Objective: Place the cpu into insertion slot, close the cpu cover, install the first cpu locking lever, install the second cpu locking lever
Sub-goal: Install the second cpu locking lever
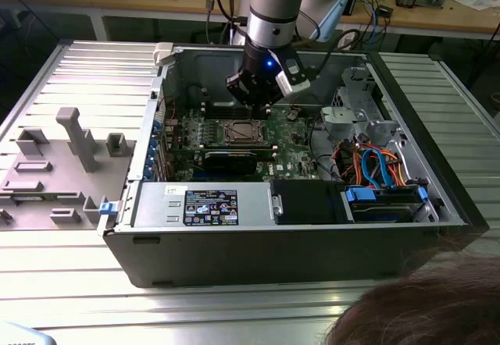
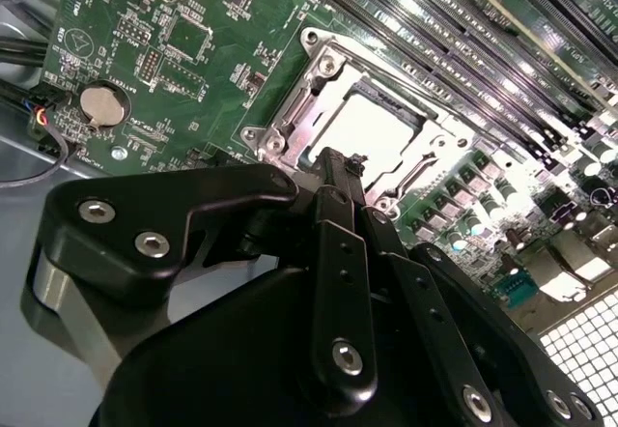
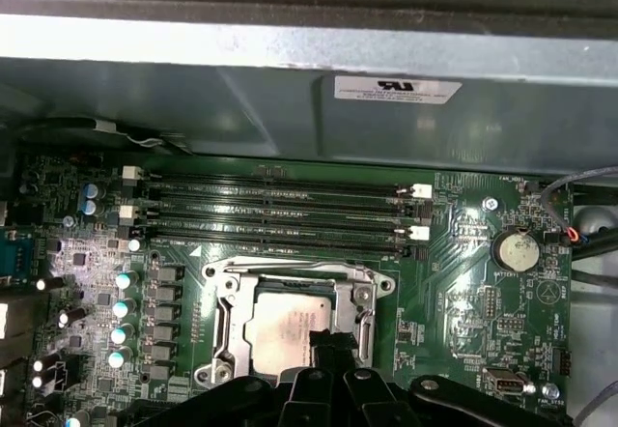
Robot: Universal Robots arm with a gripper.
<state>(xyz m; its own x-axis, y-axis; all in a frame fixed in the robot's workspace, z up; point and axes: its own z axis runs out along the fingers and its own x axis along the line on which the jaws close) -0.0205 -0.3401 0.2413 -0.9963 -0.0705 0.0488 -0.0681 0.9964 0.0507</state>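
Cpu seated in the insertion slot — your gripper hangs just above it.
Claw narrow, holding nothing; cpu cover down, memory slots just beyond.

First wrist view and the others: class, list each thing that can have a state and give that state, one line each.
cpu: seated in the insertion slot, metal top up.
cpu cover: down flat, framing the cpu.
end effector: shut, holding nothing, tips at the slot's edge.
computer case: lying on its side, open on top.
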